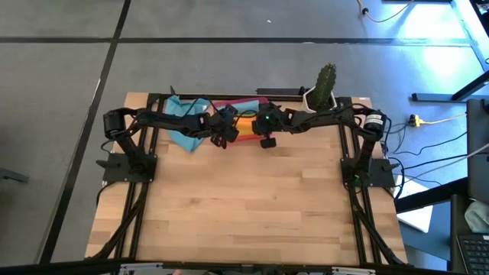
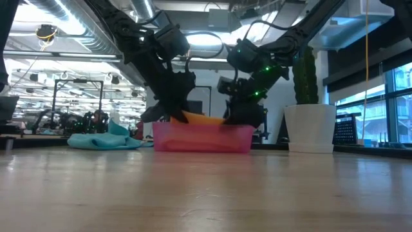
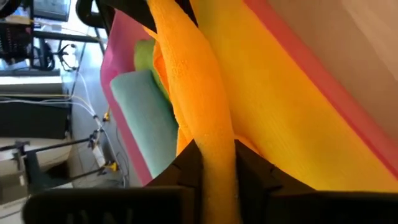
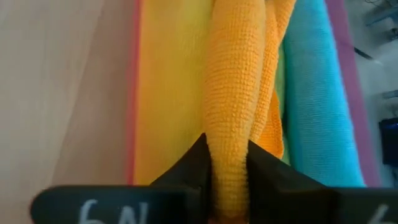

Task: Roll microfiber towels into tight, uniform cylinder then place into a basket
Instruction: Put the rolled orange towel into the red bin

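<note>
An orange towel (image 1: 244, 122), rolled long, stretches along the red basket (image 2: 203, 137) at the table's far edge. It lies above a yellow roll (image 4: 168, 87), a green roll (image 3: 146, 56) and a teal roll (image 4: 317, 93) inside the basket. My left gripper (image 3: 217, 155) is shut on the roll's left end. My right gripper (image 4: 227, 146) is shut on its right end. Another teal towel (image 1: 183, 126) lies loose and crumpled on the table, left of the basket. My left gripper pinches the orange roll's left end (image 3: 214, 134) between its two fingers. It slants down from the table's left, and the fingers point along the roll. The roll runs on over the rolls in the basket. My right gripper pinches the orange roll's right end (image 4: 229, 127) between its two fingers, where the roll is squeezed narrower. It slants down from the table's right, and the fingers point along the roll. Whether the roll's middle rests on the others, I cannot tell.
A white pot with a cactus (image 1: 321, 95) stands just right of the basket at the far edge. The wooden tabletop (image 1: 244, 206) stretches bare toward the near edge. Black frame rails run along the left and right sides.
</note>
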